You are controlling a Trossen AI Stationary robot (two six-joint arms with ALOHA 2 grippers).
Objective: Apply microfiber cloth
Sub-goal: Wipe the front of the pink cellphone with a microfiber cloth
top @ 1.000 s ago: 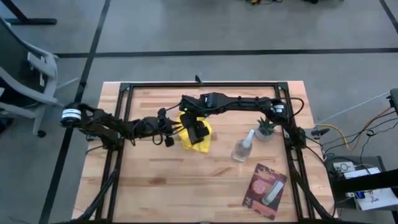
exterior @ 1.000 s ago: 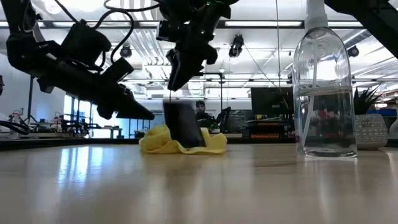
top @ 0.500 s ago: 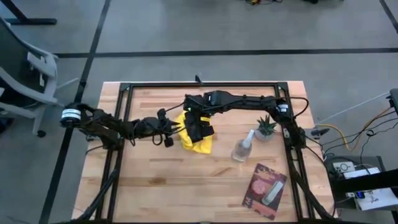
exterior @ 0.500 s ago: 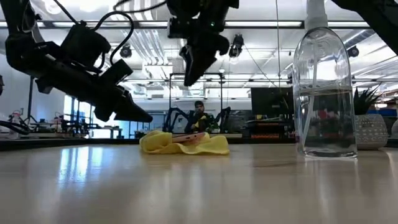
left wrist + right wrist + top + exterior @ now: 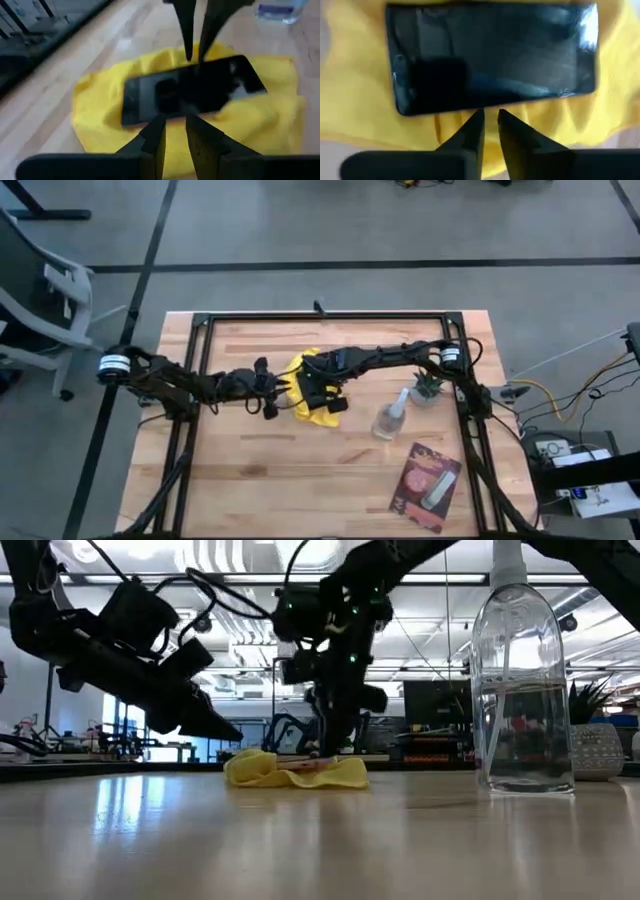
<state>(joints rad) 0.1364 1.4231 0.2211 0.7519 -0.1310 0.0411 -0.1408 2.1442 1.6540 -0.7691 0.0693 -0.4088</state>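
Table [image 5: 250, 480]: pale wooden top inside a black frame
Microfiber cloth [image 5: 316, 408]: lay crumpled near the table's centre, at 9 o'clock from the spray bottle [image 5: 390, 418]
Phone [image 5: 490, 55]: dark slab lay flat on the cloth
Right gripper [image 5: 490, 122]: clenched, fingers nearly together, tips down at the phone's edge
Left gripper [image 5: 174, 135]: clenched on nothing, just at 9 o'clock of the cloth
Packet [image 5: 426, 485]: pink-and-dark, at 5 o'clock from the bottle

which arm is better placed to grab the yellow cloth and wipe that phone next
Probably the right. The right gripper hangs directly over the phone lying on the microfiber cloth, fingertips nearly closed just above it. The left gripper waits beside the cloth's edge, lower-angled.
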